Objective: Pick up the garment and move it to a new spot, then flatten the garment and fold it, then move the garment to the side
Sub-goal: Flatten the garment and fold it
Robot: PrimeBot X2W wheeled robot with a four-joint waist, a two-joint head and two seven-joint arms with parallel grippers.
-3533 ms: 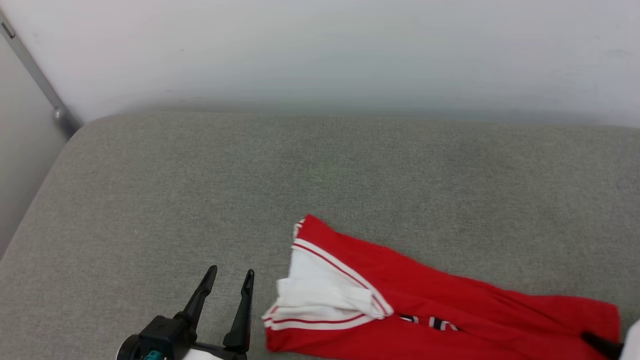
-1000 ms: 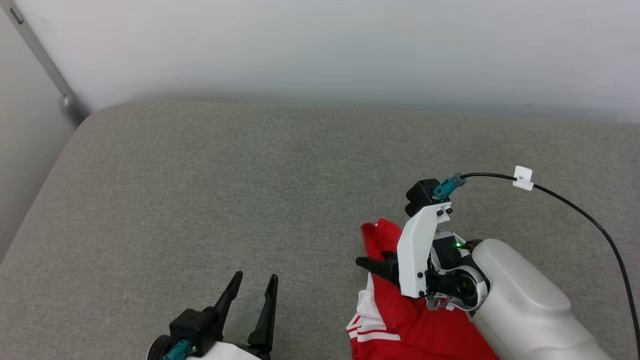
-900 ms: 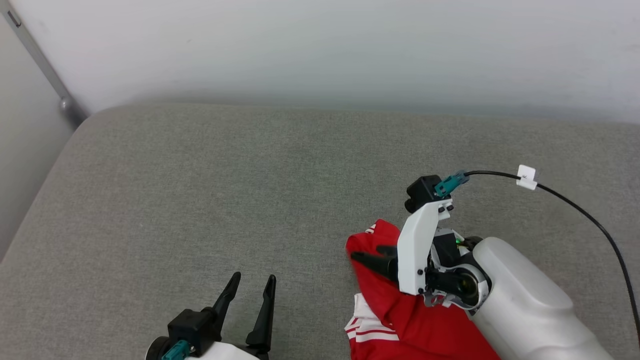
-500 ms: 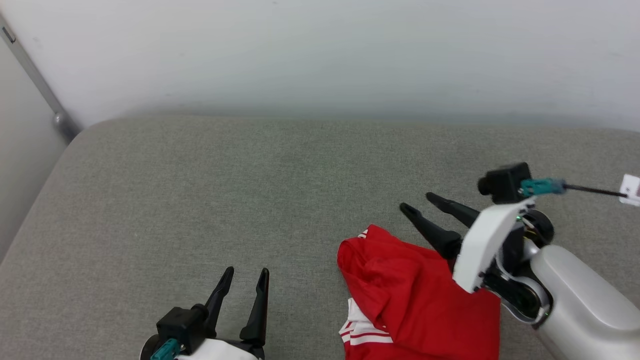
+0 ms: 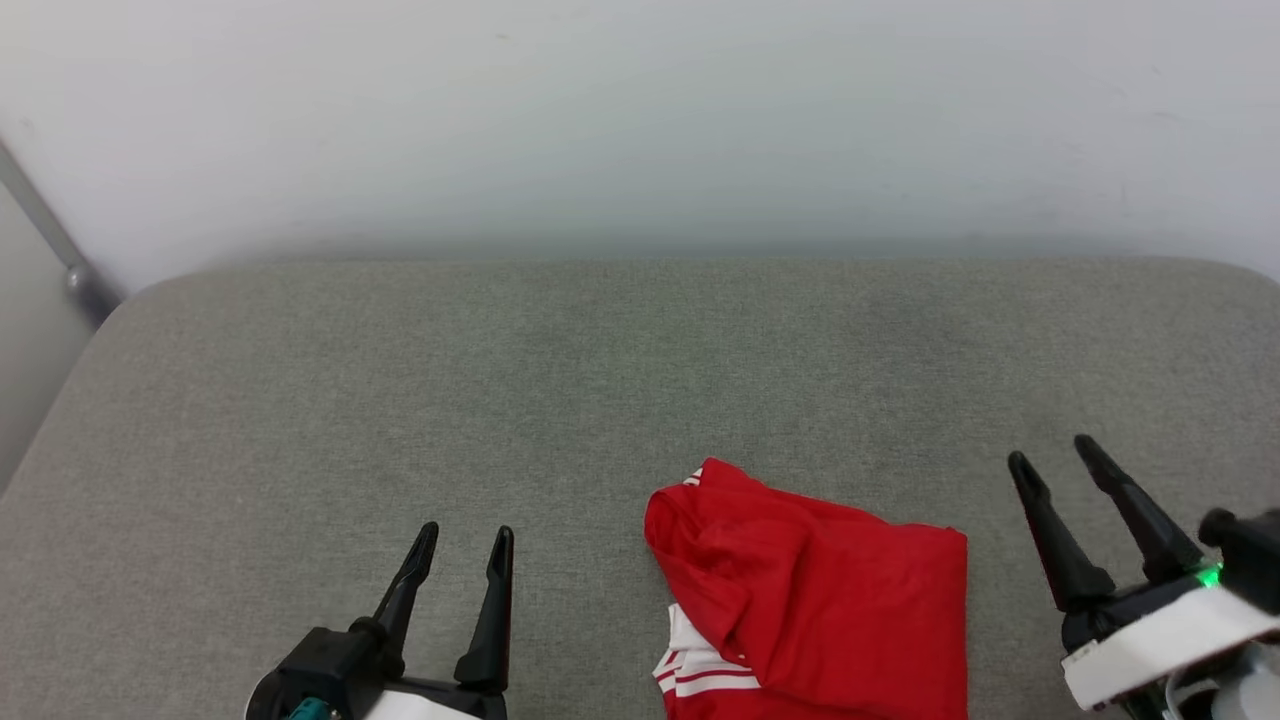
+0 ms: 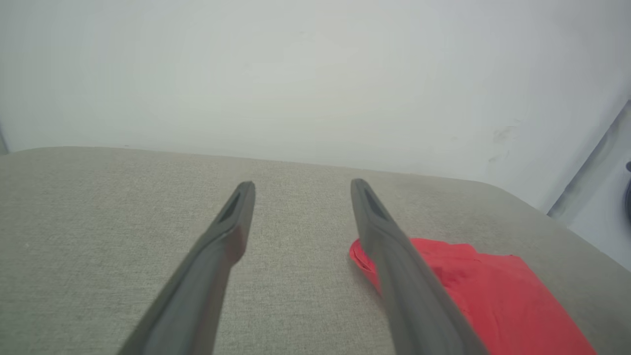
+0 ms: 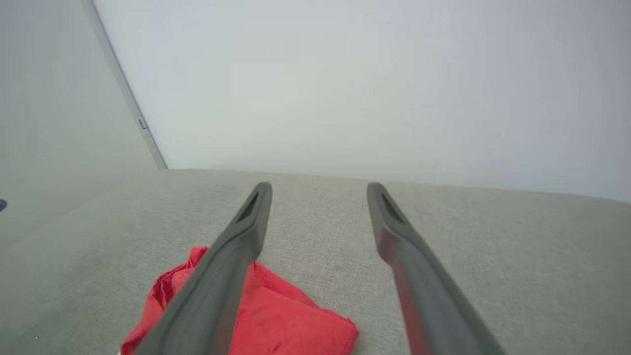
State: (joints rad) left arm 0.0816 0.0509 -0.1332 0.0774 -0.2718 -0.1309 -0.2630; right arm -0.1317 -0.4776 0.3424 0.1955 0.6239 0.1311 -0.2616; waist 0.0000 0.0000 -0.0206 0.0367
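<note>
Head view: the garment point(image 5: 830, 590) lies folded on the grey cushion point(image 5: 400, 400), between the left gripper point(image 5: 466, 533) and the right gripper point(image 5: 1052, 455), touching neither. Both have their fingers apart and hold nothing.

Left wrist view: the fingers are spread, and the garment point(image 6: 493, 291) lies partly behind the right-hand finger.

Right wrist view: the fingers are spread, and the garment point(image 7: 286, 320) lies low, partly behind the left-hand finger.

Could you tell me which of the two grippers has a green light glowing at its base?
The right gripper, open to the right of the garment: a green light glows at its base. The left gripper has a teal plug there instead.
</note>
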